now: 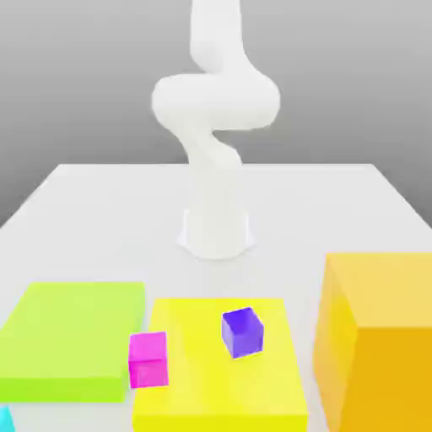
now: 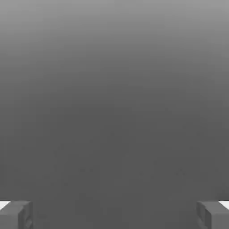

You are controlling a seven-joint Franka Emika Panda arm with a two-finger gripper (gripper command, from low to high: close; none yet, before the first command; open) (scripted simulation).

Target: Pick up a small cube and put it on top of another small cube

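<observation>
No stacking is done. The claw [image 2: 114, 214] is spread wide, holding nothing. The purple cube [image 1: 242, 332] rests on the yellow slab [image 1: 194, 371]; the magenta cube [image 1: 148, 359] stands near it, apart.

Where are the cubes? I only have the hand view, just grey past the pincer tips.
Observer: In the exterior view a purple cube sits on a flat yellow block in front of the arm's base.
Operator: Second small cube?
Observer: A magenta cube stands at the yellow block's edge toward the exterior view's left, beside a flat lime-green block.
Operator: Anything tall nearby?
Observer: A large orange block rises on the exterior view's right, taller than the flat blocks.
Operator: Pincer holding anything?
Observer: No. In your view the pincer is wide open with nothing between its fingers, and both small cubes rest apart, unstacked.
</observation>
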